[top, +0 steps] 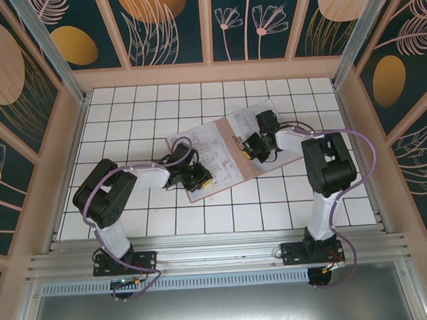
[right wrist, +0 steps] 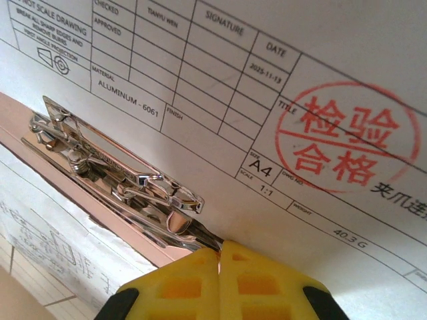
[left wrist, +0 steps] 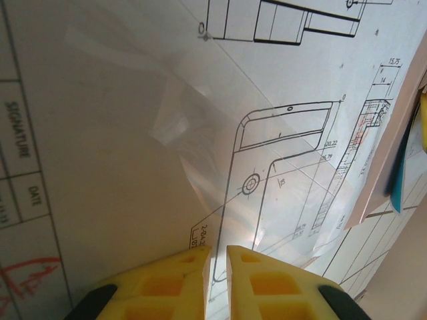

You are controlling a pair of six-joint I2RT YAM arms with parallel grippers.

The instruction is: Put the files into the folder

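The pinkish-brown folder [top: 248,169] lies open on the tiled table with white printed files [top: 202,150] on both halves. My left gripper [top: 200,178] is low over the left sheet [left wrist: 100,133], near the folder's front edge [left wrist: 390,143]. Its yellow fingers [left wrist: 180,280] stand a narrow slit apart, and a glossy clear film wrinkles up toward them. Whether they pinch it is unclear. My right gripper [top: 253,150] is shut, its tips [right wrist: 219,245] meeting at the end of the metal clip [right wrist: 113,167] on the stamped drawing [right wrist: 267,80]. A teal-blue reflection shows on the metal clip.
White tiles [top: 126,114] surround the folder, with free room on the left, at the back and along the front. Dark teal walls [top: 78,137] fence the table on three sides. The right arm's purple cable [top: 365,150] loops beside the folder.
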